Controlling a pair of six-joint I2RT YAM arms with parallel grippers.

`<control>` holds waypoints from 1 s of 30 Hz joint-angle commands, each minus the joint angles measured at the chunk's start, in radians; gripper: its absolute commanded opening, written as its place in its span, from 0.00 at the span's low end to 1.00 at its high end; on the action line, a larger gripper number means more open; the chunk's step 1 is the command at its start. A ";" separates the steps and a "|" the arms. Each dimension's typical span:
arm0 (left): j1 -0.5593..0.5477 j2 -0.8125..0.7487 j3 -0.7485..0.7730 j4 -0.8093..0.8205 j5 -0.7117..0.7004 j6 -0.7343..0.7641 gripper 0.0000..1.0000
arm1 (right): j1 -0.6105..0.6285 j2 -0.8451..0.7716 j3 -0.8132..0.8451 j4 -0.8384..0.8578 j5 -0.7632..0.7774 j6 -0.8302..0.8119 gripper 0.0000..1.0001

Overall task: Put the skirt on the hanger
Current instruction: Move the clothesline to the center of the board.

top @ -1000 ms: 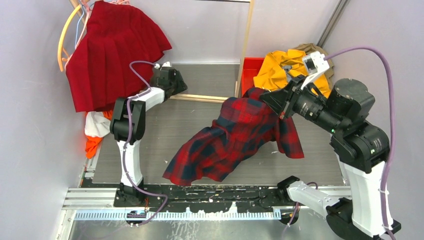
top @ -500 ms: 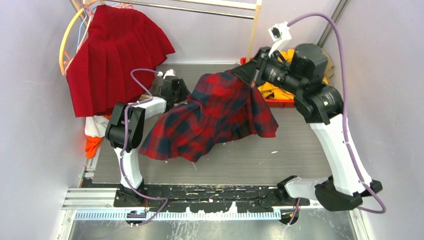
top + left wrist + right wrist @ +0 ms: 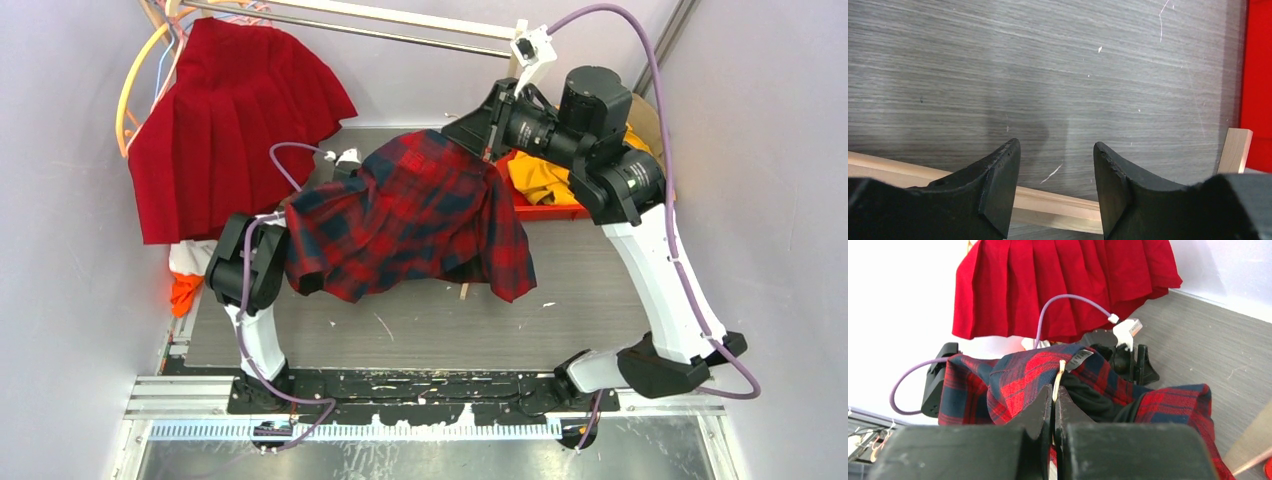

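You have pale lilac walls (image 3: 60,200) around a grey wood-grain counter (image 3: 420,320), with a metal rail (image 3: 400,18) running beyond your right claw (image 3: 1054,402).

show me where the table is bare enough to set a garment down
Bare grey table between the hanging plaid skirt and the black front rail, and a strip between the skirt and the right arm. Crowded: back left under the red skirt and back right at the red bin.
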 commanded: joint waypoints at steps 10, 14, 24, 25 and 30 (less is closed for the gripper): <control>-0.011 -0.206 -0.065 -0.335 0.183 0.107 0.56 | 0.006 -0.223 0.050 -0.134 0.097 -0.114 0.01; -0.014 -0.267 -0.041 -0.395 0.243 0.140 0.57 | 0.006 -0.241 0.051 -0.177 0.105 -0.125 0.01; -0.038 -0.429 -0.019 -0.470 0.343 0.163 0.59 | 0.006 -0.260 0.064 -0.241 0.094 -0.137 0.01; -0.044 -0.450 -0.004 -0.493 0.345 0.169 0.59 | 0.007 -0.257 0.061 -0.243 0.091 -0.137 0.01; -0.083 -0.582 0.044 -0.595 0.350 0.191 0.61 | 0.006 -0.243 0.032 -0.221 0.069 -0.122 0.01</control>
